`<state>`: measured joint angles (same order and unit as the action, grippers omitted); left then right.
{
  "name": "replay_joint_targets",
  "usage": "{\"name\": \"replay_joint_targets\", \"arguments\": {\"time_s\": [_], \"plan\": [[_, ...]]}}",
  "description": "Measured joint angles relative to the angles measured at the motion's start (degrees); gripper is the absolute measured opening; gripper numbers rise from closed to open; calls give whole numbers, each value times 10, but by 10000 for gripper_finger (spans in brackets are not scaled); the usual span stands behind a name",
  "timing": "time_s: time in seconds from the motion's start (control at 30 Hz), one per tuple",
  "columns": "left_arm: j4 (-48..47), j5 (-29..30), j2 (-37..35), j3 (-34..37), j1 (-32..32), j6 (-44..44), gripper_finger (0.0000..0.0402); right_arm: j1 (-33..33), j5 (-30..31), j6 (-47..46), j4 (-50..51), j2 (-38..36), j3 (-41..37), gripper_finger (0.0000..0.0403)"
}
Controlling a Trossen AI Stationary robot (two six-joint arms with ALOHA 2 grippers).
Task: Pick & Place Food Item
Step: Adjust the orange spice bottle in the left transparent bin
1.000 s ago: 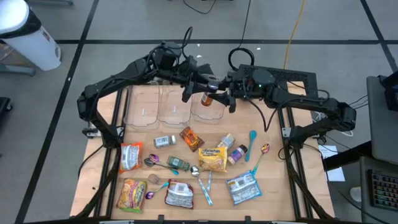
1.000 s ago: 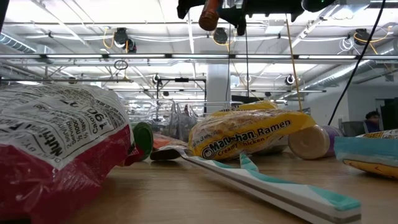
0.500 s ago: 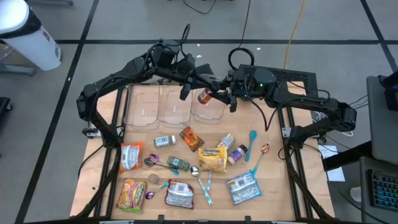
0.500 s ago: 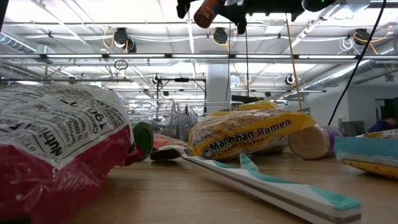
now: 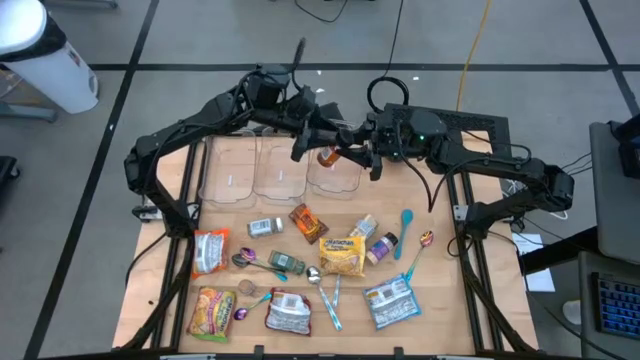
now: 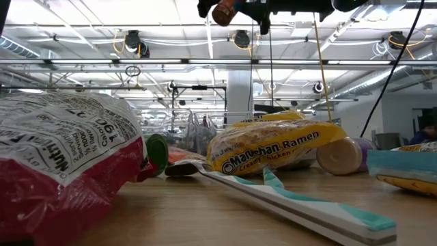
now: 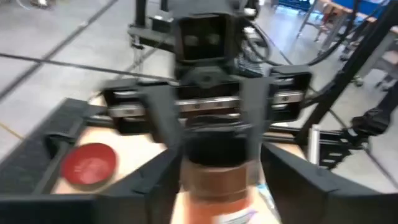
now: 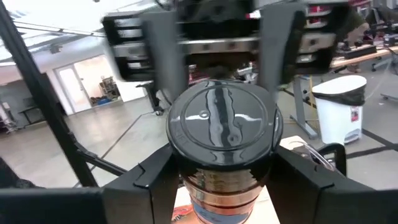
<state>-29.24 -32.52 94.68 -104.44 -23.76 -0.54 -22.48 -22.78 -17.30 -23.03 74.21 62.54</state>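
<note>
- Right hand (image 5: 345, 153): raised high over the far part of the table (image 5: 440, 290), pinching a jar (image 5: 327, 156) at its lid end. In the right wrist view its two dark fingers (image 8: 155, 180) lie close along either side of the jar (image 8: 224, 134).
- Left hand (image 5: 312, 150): meets the right hand head-on from the left, at the jar's other end. Whether it grips or has let go cannot be told.
- Jar: a small round seasoning jar with a brown body and a dark, glossy, flat lid. It lies tilted off upright in the air between the two hands, at the very top of the low view (image 6: 222, 12), touching nothing below.
- Handling, as a judgement: stiff and light, so it should not give under a squeeze. The round wall and smooth lid look slippery, so the jar may twist or slide in a two-point hold.
- Where to hold, as a judgement: across the brown body just under the lid, with the fingers on opposite sides. Holding by the lid alone risks a slip.
- Bin (image 5: 340, 185): a clear bin, rightmost of a row of three, directly beneath the jar and the likely place to set it down.
- Packets, spoons and other small jars lie scattered on the near half of the table, well apart from the hands.
</note>
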Motion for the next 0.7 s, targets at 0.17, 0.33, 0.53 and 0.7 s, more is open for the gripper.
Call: {"name": "replay_joint_targets", "arguments": {"time_s": [0.17,0.33,0.53,0.7], "plan": [[2,3,0,1,13,-22,309,0,0,0,1,0,0,190],[12,26,3,1,21,-30,344,0,0,0,-4,4,0,191],[37,30,18,1,24,-31,338,1,0,-3,-2,8,0,191],[36,33,27,1,26,-31,318,1,1,-3,-2,8,0,189]]}}
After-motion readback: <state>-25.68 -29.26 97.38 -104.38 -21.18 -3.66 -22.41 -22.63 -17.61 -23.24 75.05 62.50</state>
